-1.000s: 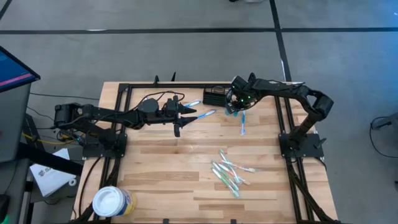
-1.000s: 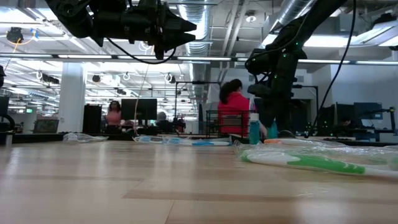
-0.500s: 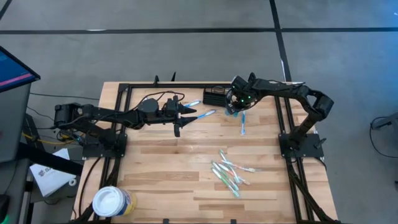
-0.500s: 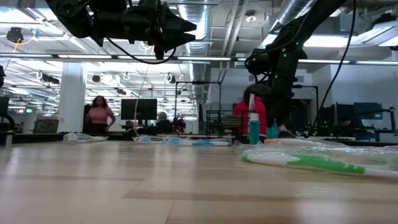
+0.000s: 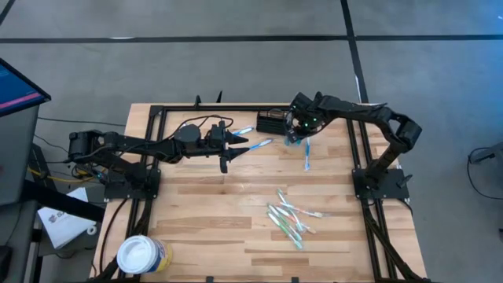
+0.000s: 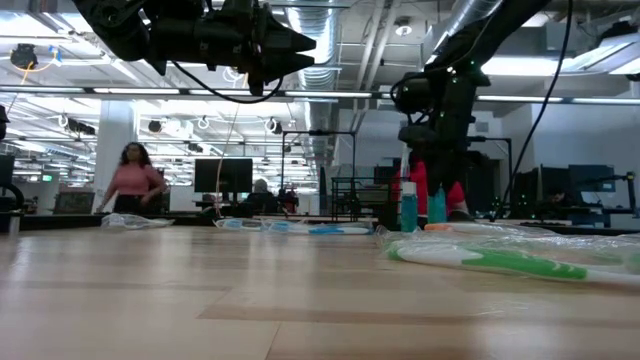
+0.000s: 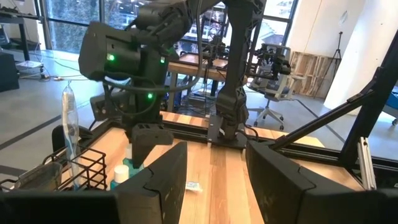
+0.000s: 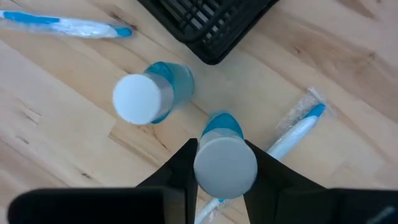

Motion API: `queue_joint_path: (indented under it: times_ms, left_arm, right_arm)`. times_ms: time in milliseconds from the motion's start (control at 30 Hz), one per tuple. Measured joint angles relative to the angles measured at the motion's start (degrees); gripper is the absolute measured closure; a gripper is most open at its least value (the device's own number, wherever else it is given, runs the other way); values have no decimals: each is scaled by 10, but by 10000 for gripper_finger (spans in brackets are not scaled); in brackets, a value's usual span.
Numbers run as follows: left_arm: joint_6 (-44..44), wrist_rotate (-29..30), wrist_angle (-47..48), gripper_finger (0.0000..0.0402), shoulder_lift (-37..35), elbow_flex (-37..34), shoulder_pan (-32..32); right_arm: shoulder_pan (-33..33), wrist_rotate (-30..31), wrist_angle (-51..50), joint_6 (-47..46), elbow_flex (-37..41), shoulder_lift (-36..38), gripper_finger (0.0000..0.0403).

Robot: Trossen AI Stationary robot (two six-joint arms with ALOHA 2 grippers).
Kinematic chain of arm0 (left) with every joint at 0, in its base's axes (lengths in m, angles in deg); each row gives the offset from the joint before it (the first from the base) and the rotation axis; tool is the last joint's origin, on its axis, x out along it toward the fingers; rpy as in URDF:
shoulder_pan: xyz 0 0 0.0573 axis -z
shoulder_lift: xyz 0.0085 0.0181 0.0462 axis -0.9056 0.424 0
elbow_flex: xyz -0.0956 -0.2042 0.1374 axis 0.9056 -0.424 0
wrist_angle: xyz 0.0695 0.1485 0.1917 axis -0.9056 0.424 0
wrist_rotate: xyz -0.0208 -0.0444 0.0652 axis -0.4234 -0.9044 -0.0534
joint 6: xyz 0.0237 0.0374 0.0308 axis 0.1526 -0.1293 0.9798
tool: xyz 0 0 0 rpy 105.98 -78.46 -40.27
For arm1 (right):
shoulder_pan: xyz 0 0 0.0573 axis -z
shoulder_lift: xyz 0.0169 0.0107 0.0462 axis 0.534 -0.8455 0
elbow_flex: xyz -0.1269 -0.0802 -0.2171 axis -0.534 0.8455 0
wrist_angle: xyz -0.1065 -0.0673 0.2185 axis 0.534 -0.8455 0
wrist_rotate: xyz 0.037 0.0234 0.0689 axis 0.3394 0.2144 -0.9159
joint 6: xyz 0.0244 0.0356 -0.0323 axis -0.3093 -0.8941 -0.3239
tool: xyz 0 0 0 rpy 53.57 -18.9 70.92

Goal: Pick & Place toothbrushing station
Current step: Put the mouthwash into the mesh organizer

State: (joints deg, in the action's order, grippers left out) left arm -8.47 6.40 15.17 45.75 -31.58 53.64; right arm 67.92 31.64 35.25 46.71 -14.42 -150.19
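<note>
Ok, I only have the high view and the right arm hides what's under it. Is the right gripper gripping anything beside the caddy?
Observer: Yes. The right wrist view shows the right gripper with its fingers against both sides of a capped blue bottle.
Operator: Anything close to it?
Observer: A second bottle stands next to it, apart.
Operator: Is the caddy empty?
Observer: No. The left wrist view shows a wrapped toothbrush upright in the caddy.

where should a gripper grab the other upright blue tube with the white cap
Take the free blue tube by its white cap, from straight above. It stands upright beside the black caddy, and the right gripper already clasps its neighbour this way, fingers either side of the cap.
</note>
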Motion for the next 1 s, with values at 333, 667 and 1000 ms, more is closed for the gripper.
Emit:
queue_joint_path:
  times_ms: [333,667,1000]
  left_arm:
    - [0,0,2,245,0,0,0]
    - [0,0,2,245,0,0,0]
    - [0,0,2,245,0,0,0]
  right_arm:
    - [-8,0,-74,16,-66,0,321]
    - [-25,1,-132,24,-158,0,321]
    - [-26,4,-156,33,-224,1,321]
